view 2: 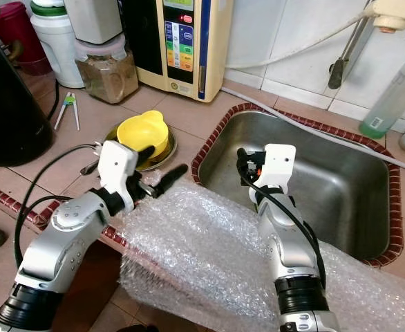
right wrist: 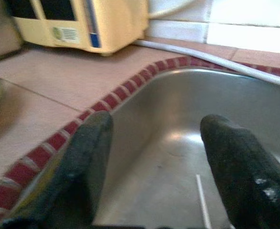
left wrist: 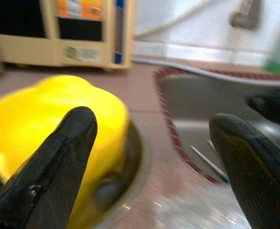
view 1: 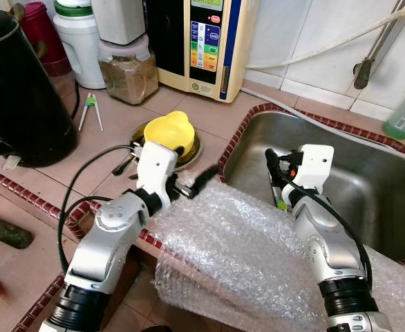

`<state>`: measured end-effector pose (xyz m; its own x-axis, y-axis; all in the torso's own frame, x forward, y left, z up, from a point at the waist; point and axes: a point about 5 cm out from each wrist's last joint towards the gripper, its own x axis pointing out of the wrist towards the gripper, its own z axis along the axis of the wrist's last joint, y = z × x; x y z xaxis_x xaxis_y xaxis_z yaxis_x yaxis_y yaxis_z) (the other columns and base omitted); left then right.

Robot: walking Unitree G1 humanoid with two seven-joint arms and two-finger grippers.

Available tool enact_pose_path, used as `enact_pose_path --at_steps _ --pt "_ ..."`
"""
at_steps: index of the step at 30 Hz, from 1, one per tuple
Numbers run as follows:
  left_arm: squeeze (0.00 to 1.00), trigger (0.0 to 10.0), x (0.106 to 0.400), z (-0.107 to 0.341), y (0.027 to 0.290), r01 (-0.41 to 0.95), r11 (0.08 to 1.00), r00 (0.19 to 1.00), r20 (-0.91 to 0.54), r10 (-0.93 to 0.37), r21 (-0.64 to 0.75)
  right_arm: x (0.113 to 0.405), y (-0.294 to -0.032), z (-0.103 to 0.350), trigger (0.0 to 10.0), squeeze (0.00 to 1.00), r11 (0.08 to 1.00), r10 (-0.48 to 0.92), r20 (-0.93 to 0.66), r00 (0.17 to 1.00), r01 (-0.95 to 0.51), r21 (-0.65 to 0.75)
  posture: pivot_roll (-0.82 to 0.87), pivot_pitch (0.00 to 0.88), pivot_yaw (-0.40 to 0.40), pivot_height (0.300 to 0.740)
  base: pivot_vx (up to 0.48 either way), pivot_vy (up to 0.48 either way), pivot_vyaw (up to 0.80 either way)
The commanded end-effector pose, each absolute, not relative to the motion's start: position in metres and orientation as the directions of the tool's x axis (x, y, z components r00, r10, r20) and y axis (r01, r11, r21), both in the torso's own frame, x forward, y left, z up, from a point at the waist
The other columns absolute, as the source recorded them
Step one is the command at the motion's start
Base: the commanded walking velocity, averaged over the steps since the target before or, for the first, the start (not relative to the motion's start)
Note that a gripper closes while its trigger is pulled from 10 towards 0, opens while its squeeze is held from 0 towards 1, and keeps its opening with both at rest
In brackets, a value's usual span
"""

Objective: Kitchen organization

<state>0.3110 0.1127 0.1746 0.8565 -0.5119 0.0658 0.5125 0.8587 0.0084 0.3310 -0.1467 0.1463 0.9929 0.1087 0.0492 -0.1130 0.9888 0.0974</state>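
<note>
While the yellow bowl (view 1: 168,132) sits in a metal dish (view 1: 191,150) on the tiled bench (view 1: 209,114) just left of the sink (view 1: 368,180), left claw (left wrist: 149,157) hovers beside it, fingers spread, empty. Right claw (right wrist: 154,162) hangs open over the sink; its wrist view picks up a thin white stick (right wrist: 203,202) on the basin floor. Bubble wrap (view 1: 244,256) drapes the bench edge.

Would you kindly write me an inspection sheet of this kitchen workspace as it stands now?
Surface: tiled counter with red-brick edging around a steel sink.
Job's things: yellow bowl on a metal dish; chopsticks; a thin stick in the sink.
Clutter: bubble wrap draped over the counter edge.
Grippers: left gripper open beside the bowl; right gripper open over the sink.
Cables: black cables along both arms.
Surroundings: black kettle, water machine, jar, green bottle.
</note>
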Motion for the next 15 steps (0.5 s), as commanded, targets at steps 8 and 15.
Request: enact_pose_path --at_steps 8,15 --pt "1.0 10.0 0.33 0.187 0.129 0.328 0.944 0.937 0.141 -0.32 -0.034 0.316 -0.127 0.163 10.0 1.0 0.974 0.212 0.143 0.967 -0.22 0.045 0.06 0.099 -0.033 0.74 0.0 0.0 0.0" --pt "1.0 10.0 0.35 0.182 0.145 0.15 0.982 0.987 0.066 -0.143 -0.112 0.292 -0.104 0.183 10.0 1.0 0.912 0.384 0.202 0.901 -0.404 0.069 0.04 0.106 -0.03 0.74 0.0 0.0 0.0"
